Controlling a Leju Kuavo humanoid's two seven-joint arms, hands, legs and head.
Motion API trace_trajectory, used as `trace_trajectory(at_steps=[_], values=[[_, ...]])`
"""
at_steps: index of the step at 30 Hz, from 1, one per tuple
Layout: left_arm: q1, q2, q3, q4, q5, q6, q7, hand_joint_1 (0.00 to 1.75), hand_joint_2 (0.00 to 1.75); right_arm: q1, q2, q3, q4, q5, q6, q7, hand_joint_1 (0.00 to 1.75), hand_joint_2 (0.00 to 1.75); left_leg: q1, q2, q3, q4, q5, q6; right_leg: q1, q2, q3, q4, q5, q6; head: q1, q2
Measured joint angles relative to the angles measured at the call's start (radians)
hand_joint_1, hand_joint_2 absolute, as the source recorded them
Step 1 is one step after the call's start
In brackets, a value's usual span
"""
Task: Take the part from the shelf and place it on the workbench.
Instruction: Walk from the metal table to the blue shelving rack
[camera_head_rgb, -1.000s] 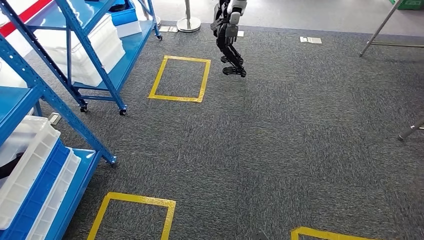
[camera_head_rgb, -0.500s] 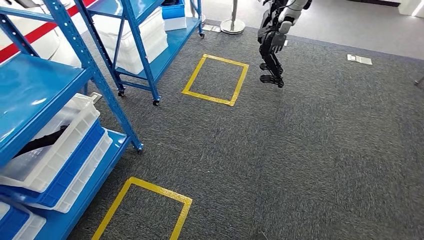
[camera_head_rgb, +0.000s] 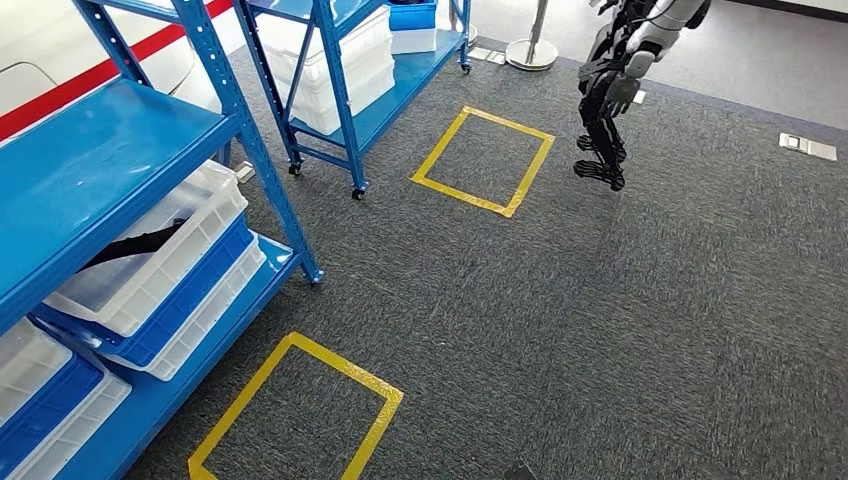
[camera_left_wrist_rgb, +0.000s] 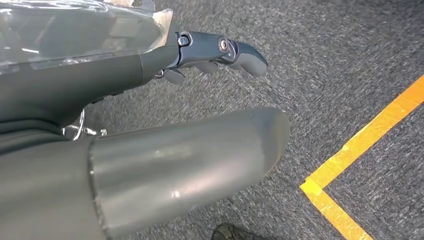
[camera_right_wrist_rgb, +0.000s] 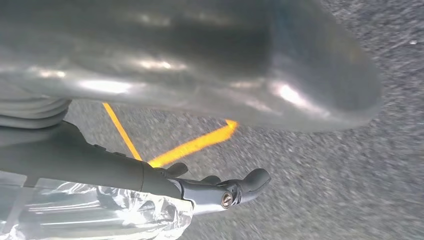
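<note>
Item: left hand (camera_left_wrist_rgb: 220, 50) and right hand (camera_right_wrist_rgb: 225, 192), hanging over carpet, fingers loosely extended, grasping nothing. Shelf (camera_head_rgb: 110, 160) well ahead of them; the dark part (camera_head_rgb: 135, 245) lay in its white bin (camera_head_rgb: 175, 250), unreached.

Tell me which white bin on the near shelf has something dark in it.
The upper white bin, sitting on the blue bin; a dark item lies inside. The other white bins look empty.

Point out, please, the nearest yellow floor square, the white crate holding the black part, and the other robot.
yellow floor square (camera_head_rgb: 345, 362): head view, on its far tape edge.
white crate (camera_head_rgb: 195, 236): head view, on its side wall.
other robot (camera_head_rgb: 603, 95): head view, on its legs.
</note>
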Motion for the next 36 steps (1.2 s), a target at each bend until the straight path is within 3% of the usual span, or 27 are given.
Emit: trace_trajectory(at_steps=[2,4,5,7,9,11,12,13,15,16,18,20,22,24,26,27,28,29,31,33,35,36], values=[[-0.004,0.001,0.000,0.000,0.000,0.000,0.000,0.00,0.00,-0.002,0.001,0.000,0.000,0.002,0.000,0.000,0.00,0.00,-0.014,0.038,0.037,-0.071,0.013,0.014,0.003,-0.022,0.005,-0.001,-0.005,0.005,0.000,0.000],[-0.005,0.002,0.000,-0.001,0.000,0.001,0.000,0.00,0.00,-0.003,0.003,0.000,0.000,0.005,0.000,0.000,0.00,0.00,-0.020,0.021,0.039,-0.084,0.014,0.019,0.004,-0.046,0.012,-0.006,-0.008,0.012,0.000,0.000],[-0.004,0.003,0.001,-0.001,0.000,0.001,0.000,0.00,0.00,-0.003,0.004,0.000,-0.001,0.006,0.000,0.000,0.00,0.00,-0.018,0.007,0.045,-0.093,0.019,0.020,0.003,-0.042,0.014,-0.003,-0.011,0.017,0.000,0.000],[-0.003,0.002,0.001,0.000,0.001,0.001,0.000,0.00,0.00,-0.004,0.004,0.000,-0.001,0.008,0.000,0.001,0.00,0.00,-0.008,-0.022,0.057,-0.115,0.034,0.026,0.002,0.015,-0.005,0.044,-0.036,0.022,0.000,0.000],[-0.006,0.000,0.001,0.000,0.002,0.001,0.001,0.00,0.00,-0.002,0.002,0.000,-0.001,0.008,0.000,0.001,0.00,0.00,-0.002,-0.052,0.058,-0.121,0.041,0.030,-0.005,0.079,-0.068,0.166,-0.084,0.021,0.002,0.000],[-0.006,-0.002,0.001,0.000,0.002,0.001,0.001,0.00,0.00,0.004,-0.001,0.000,-0.001,0.008,0.000,0.003,0.00,0.00,0.001,-0.087,0.058,-0.120,0.042,0.030,-0.011,0.093,-0.123,0.265,-0.110,0.028,0.003,0.000],[-0.005,-0.004,0.001,0.000,0.003,0.001,0.001,0.00,0.00,0.005,-0.002,0.000,-0.001,0.008,0.000,0.003,0.00,0.00,0.004,-0.104,0.058,-0.119,0.042,0.028,-0.014,0.094,-0.129,0.265,-0.101,0.039,0.003,0.000],[-0.003,-0.004,0.001,0.000,0.003,0.001,0.001,0.00,0.00,0.005,-0.003,0.000,-0.001,0.008,0.000,0.003,0.00,0.00,0.008,-0.119,0.059,-0.117,0.041,0.023,-0.019,0.096,-0.118,0.230,-0.078,0.052,0.003,0.000],[-0.001,-0.004,0.002,0.000,0.003,0.001,0.002,0.00,0.00,0.003,-0.004,0.000,-0.001,0.012,0.000,0.003,0.00,0.00,0.015,-0.149,0.055,-0.104,0.035,0.008,-0.034,0.128,-0.065,0.099,-0.017,0.082,0.004,0.000],[-0.002,-0.003,0.002,0.000,0.004,0.001,0.002,0.00,0.00,0.003,-0.004,0.000,0.000,0.014,0.000,0.004,0.00,0.00,0.016,-0.161,0.050,-0.095,0.029,-0.001,-0.038,0.145,-0.046,0.050,0.003,0.084,0.007,0.000],[-0.001,-0.002,0.007,0.000,0.006,0.002,0.001,0.00,0.00,0.001,-0.003,0.000,0.000,0.019,0.001,0.004,0.00,0.00,0.015,-0.178,0.041,-0.084,0.023,-0.015,-0.038,0.163,-0.029,0.013,0.014,0.068,0.010,0.000],[0.001,-0.003,0.013,0.000,0.007,0.003,0.000,0.00,0.00,-0.002,-0.003,0.000,0.000,0.022,0.001,0.004,0.00,0.00,0.019,-0.189,0.036,-0.085,0.025,-0.022,-0.037,0.142,-0.024,0.013,0.017,0.047,0.009,0.000],[0.003,-0.003,0.017,0.000,0.007,0.003,-0.002,0.00,0.00,-0.003,-0.003,0.000,0.000,0.025,0.001,0.003,0.00,0.00,0.022,-0.151,0.021,-0.053,0.007,-0.027,-0.038,0.122,-0.022,0.010,0.020,0.033,0.006,0.000],[0.000,-0.004,0.019,0.000,0.008,0.004,-0.005,0.00,0.00,-0.004,-0.002,0.000,0.000,0.027,0.001,0.001,0.00,0.00,0.020,-0.084,-0.035,0.057,-0.052,-0.032,-0.032,0.097,-0.021,0.008,0.019,0.022,0.003,0.000],[-0.001,-0.004,0.020,0.000,0.008,0.003,-0.008,0.00,0.00,-0.002,-0.003,-0.001,0.000,0.029,0.001,0.001,0.00,0.00,0.021,-0.057,-0.101,0.181,-0.100,-0.034,-0.025,0.067,-0.021,0.009,0.015,0.015,0.001,0.000],[0.000,-0.004,0.021,0.000,0.008,0.003,-0.009,0.00,0.00,-0.002,-0.004,-0.001,0.000,0.031,0.001,0.001,0.00,0.00,0.021,-0.054,-0.115,0.205,-0.100,-0.033,-0.022,0.053,-0.021,0.009,0.013,0.012,0.001,0.000],[0.001,-0.004,0.022,0.000,0.008,0.003,-0.010,0.00,0.00,-0.003,-0.004,-0.001,0.000,0.033,0.001,0.001,0.00,0.00,0.021,-0.052,-0.108,0.190,-0.081,-0.029,-0.020,0.039,-0.019,0.009,0.012,0.011,0.001,0.000],[0.002,-0.004,0.024,0.000,0.008,0.003,-0.009,0.00,0.00,-0.005,-0.004,-0.001,0.000,0.036,0.001,0.002,0.00,0.00,0.020,-0.044,-0.080,0.136,-0.049,-0.024,-0.018,0.026,-0.017,0.008,0.010,0.010,0.001,0.000],[0.000,-0.003,0.026,0.000,0.008,0.003,-0.009,0.00,0.00,-0.009,-0.002,-0.001,0.000,0.042,0.001,0.002,0.00,0.00,0.010,0.001,-0.007,0.001,0.004,-0.008,-0.012,0.004,-0.010,0.008,0.004,0.012,0.001,0.000],[-0.005,-0.004,0.027,0.000,0.007,0.004,-0.009,0.00,0.00,-0.013,-0.002,-0.001,0.000,0.046,0.001,0.004,0.00,0.00,-0.001,0.029,0.025,-0.064,0.015,0.002,-0.009,-0.016,-0.005,0.006,-0.001,0.020,0.002,0.000],[-0.004,-0.004,0.029,0.000,0.006,0.004,-0.010,0.00,0.00,-0.015,0.000,-0.001,-0.001,0.048,0.000,0.006,0.00,0.00,-0.005,0.006,0.028,-0.074,0.016,0.007,-0.006,-0.038,0.004,-0.001,-0.004,0.030,0.001,0.000],[-0.003,-0.004,0.031,0.000,0.005,0.003,-0.011,0.00,0.00,-0.017,0.001,-0.001,-0.002,0.048,0.000,0.007,0.00,0.00,-0.003,-0.008,0.035,-0.084,0.022,0.011,-0.006,-0.031,0.007,0.000,-0.007,0.035,0.002,0.000]])
